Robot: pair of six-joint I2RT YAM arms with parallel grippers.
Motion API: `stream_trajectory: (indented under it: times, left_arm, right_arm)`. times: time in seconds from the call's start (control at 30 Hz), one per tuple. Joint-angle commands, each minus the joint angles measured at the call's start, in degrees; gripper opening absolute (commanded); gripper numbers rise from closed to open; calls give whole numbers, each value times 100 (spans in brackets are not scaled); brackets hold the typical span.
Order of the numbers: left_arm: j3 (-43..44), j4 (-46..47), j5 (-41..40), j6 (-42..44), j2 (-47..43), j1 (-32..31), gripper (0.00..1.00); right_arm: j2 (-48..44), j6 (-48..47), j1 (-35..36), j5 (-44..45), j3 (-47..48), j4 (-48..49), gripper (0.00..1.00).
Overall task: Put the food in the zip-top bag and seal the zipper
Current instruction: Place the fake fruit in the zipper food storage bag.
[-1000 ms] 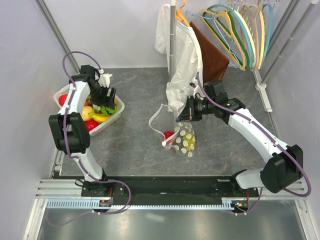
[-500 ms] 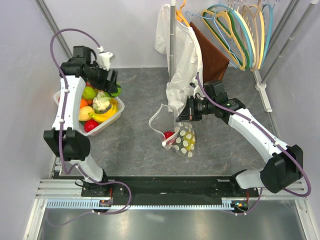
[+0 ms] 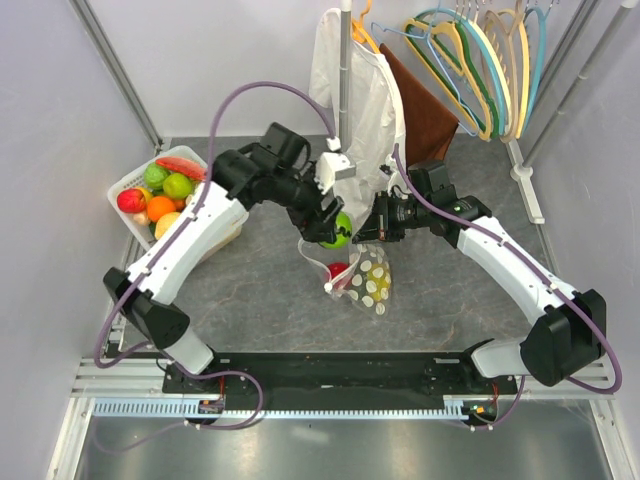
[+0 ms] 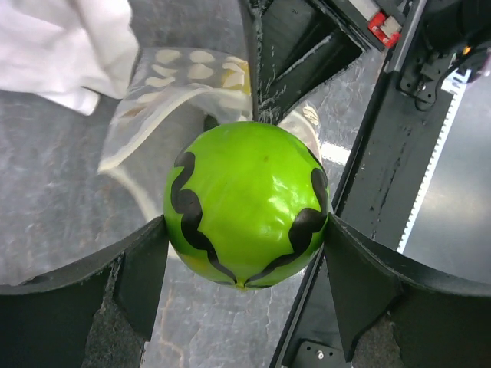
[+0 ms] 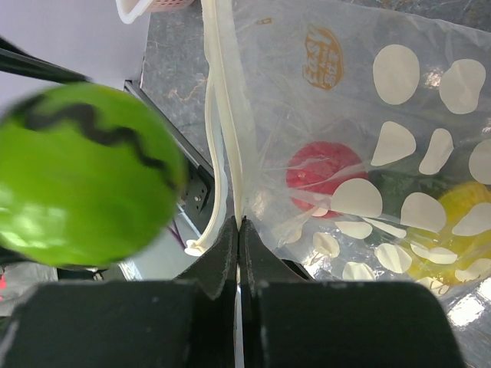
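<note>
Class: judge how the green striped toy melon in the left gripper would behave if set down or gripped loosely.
Round all over, the green striped melon would probably roll if set down. Its glossy skin may slip between the fingers, which touch only its sides. It shows no dent in the grip, so likely rigid.

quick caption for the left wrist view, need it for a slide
Left gripper holds a green striped toy melon between its fingers, over the clear dotted zip-top bag.

We look down on a grey mottled tabletop [image 3: 250, 300], pale lilac walls [image 3: 50, 100] around us, a white garment [image 3: 370, 90] and brown cloth [image 3: 425, 115] hanging at the back, coloured hangers [image 3: 490, 70] beside them, a metal frame [image 3: 120, 378] along our near edge, soft even light.
</note>
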Motion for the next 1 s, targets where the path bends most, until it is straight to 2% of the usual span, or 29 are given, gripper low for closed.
stream_trajectory:
  times: [0.0,0.27,0.4,0.47,0.57,0.6,0.63,0.7,0.73,0.8,0.83,0.97]
  left_arm:
    - [-217,504,-489,-387,352,-244,72]
    - [-173,645,-655,-352,573,-244,99]
    - [-217,575,-639,-395,283,-113,100]
    - [-139,505,-385,-457,160,220,100]
    - [55,382,-103,-475,-200,1133,100]
    - [99,321,-102,-327,-279,1405,100]
    - [160,207,-102,-230,-419,1991,100]
    - [257,-4,-111,242,-456,2583,100]
    - [353,-240,-146,420,-395,3116,100]
    - [459,-400,-339,823,-281,3603,99]
    - [547,-462,-374,956,-211,4179,98]
    - [732,-1048,-331,1545,342,5063,95]
  right_arm:
    - [-52,-48,-56,-164,158,33,0]
    - [-87,-66,-126,-164,87,16,0]
    - [-87,-31,-144,-217,87,33,0]
    - [-96,-31,-144,-217,79,33,0]
    - [-122,-31,-152,-217,79,33,0]
    - [-122,-31,-153,-217,70,33,0]
    - [-122,-39,-153,-226,70,33,0]
    - [-113,-39,-170,-234,44,51,0]
    - [-105,-31,-161,-252,35,68,0]
    - [-105,4,-161,-261,8,130,0]
    - [-113,31,-170,-261,8,147,0]
    - [-149,22,-170,-270,0,147,0]
